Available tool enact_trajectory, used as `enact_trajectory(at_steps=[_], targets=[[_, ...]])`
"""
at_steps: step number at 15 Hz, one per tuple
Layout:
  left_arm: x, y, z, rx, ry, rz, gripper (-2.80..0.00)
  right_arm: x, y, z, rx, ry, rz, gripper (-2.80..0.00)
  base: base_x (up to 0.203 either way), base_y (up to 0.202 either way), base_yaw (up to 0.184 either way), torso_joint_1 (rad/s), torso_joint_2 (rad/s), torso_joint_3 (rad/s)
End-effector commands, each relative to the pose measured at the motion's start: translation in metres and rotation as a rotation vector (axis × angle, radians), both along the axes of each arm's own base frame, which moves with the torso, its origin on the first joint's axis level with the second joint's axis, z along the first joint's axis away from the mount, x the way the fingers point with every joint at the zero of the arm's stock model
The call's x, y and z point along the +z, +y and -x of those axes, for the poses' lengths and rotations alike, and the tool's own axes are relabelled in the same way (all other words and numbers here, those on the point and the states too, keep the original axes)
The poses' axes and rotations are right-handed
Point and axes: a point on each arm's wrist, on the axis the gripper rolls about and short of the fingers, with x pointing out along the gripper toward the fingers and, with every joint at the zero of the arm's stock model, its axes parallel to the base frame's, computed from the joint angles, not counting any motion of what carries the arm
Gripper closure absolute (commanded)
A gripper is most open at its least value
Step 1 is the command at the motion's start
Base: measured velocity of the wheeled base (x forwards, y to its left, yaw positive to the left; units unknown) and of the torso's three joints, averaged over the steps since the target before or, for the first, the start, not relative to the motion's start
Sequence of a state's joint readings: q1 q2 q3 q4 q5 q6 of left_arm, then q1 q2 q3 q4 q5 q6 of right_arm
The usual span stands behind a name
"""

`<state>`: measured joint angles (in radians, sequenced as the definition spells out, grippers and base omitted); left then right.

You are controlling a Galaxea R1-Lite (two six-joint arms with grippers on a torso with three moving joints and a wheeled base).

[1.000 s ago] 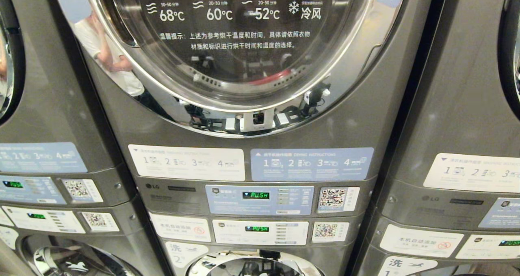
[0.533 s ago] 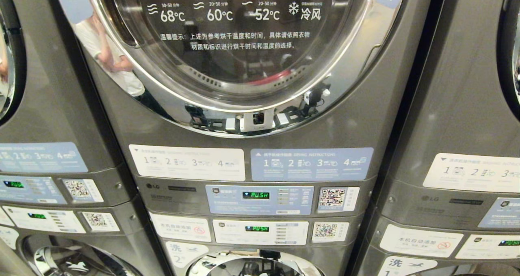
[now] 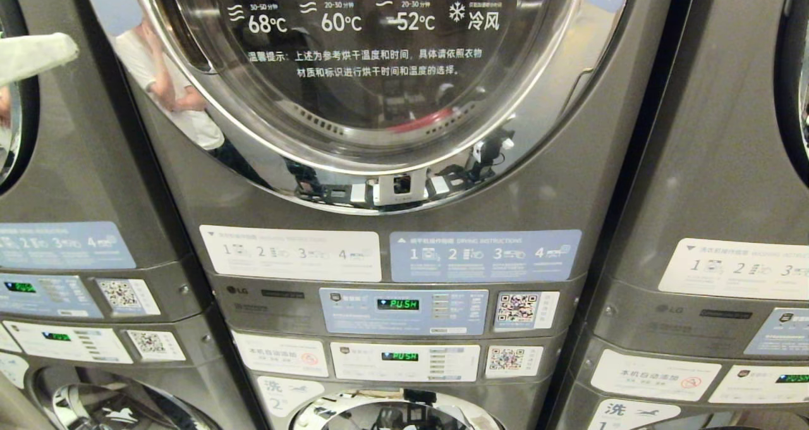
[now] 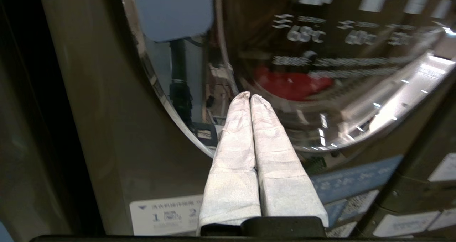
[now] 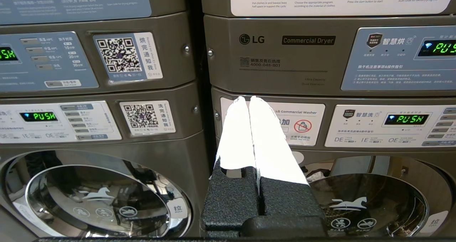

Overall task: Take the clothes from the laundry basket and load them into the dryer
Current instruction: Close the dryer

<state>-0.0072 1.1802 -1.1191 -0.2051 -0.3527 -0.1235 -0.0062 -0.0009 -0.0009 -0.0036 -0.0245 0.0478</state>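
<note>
Dryer door (image 3: 379, 69) fills my head view, closed; my left gripper (image 4: 250, 96), fingers pressed together and empty, points at its glass. Right gripper (image 5: 248, 99) likewise closed, facing the control panels (image 5: 402, 57). Clothes unseen.

grey stacked laundry machines (image 3: 82, 183) side by side, instruction stickers (image 3: 291, 253) and green displays (image 3: 398, 304)

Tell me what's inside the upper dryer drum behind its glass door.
Through the closed dryer door, a perforated drum wall and something red low inside show. Reflections and printed temperature labels cover the rest, so any clothes cannot be made out.
</note>
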Motion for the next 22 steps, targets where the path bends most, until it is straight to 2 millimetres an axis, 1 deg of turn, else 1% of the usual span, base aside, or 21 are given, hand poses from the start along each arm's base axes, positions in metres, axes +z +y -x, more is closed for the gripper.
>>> enact_trajectory(at_steps=[1,4,7,11,15,18,22], targets=[[-0.003,0.001,-0.05,0.031,0.062,0.006,0.0,0.0,0.0,0.0,0.0,0.001,0.0,0.0,0.0,0.0,0.0,0.0,0.0,0.0],[0.003,0.002,-0.077,0.053,0.063,0.008,0.0,0.0,0.0,0.0,0.0,0.001,0.0,0.0,0.0,0.0,0.0,0.0,0.0,0.0],[0.002,0.002,-0.094,0.103,0.078,0.007,0.0,0.0,0.0,0.0,0.0,0.0,0.0,0.0,0.0,0.0,0.0,0.0,0.0,0.0],[-0.006,0.002,-0.105,0.11,0.117,0.003,0.0,0.0,0.0,0.0,0.0,0.0,0.0,0.0,0.0,0.0,0.0,0.0,0.0,0.0],[-0.005,-0.004,-0.117,0.095,0.114,0.003,0.0,0.0,0.0,0.0,0.0,0.001,0.0,0.0,0.0,0.0,0.0,0.0,0.0,0.0],[-0.008,-0.004,-0.121,0.119,0.129,0.004,0.0,0.0,0.0,0.0,0.0,0.001,0.0,0.0,0.0,0.0,0.0,0.0,0.0,0.0],[-0.011,-0.012,-0.124,0.097,0.145,-0.019,0.0,0.0,0.0,0.0,0.0,0.002,0.0,0.0,0.0,0.0,0.0,0.0,0.0,0.0]])
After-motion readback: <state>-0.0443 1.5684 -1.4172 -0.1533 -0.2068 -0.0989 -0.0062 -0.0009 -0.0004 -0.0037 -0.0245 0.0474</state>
